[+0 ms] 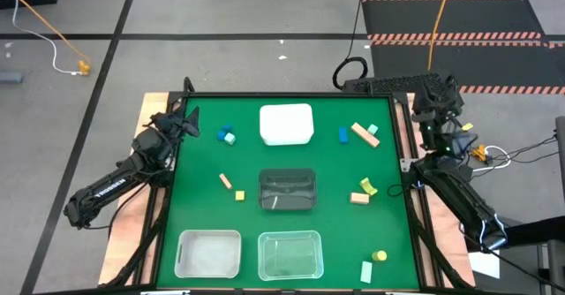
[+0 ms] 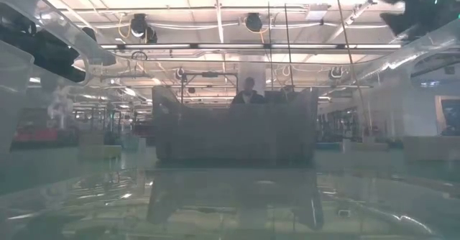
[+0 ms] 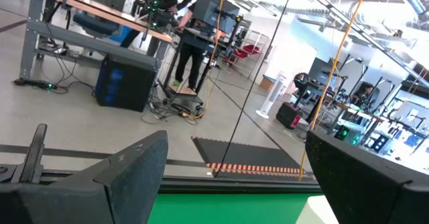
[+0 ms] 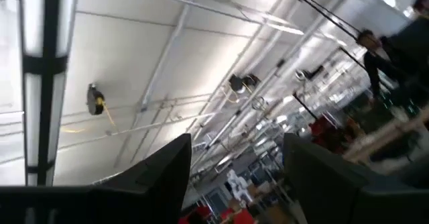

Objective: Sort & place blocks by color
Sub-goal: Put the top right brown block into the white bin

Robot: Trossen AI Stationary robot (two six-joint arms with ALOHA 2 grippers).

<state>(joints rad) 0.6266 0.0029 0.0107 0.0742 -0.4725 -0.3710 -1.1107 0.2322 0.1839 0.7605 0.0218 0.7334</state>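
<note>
Small blocks lie scattered on the green table (image 1: pixel 265 162). A blue block (image 1: pixel 223 132) and a mint block (image 1: pixel 230 139) lie at the far left. A blue block (image 1: pixel 343 135), a tan bar (image 1: pixel 365 134) and a mint block (image 1: pixel 373 130) lie at the far right. A tan block (image 1: pixel 226 181) and a yellow block (image 1: pixel 239 194) lie left of centre; another yellow block (image 1: pixel 368 186) and tan block (image 1: pixel 358 199) lie right of centre. A yellow cylinder (image 1: pixel 380 256) and a mint block (image 1: pixel 366 271) lie near right. My left gripper (image 1: pixel 188 118) (image 3: pixel 234 184) stands open at the far left edge. My right gripper (image 1: pixel 439 90) (image 4: pixel 234 177) is open beyond the far right corner, tipped upward at the ceiling.
A white bin (image 1: pixel 286 124) stands far centre, a dark bin (image 1: pixel 287 190) in the middle, a whitish bin (image 1: pixel 208 252) near left and a clear bin (image 1: pixel 290 253) near centre. A person (image 2: pixel 248 93) shows in the room beyond the table.
</note>
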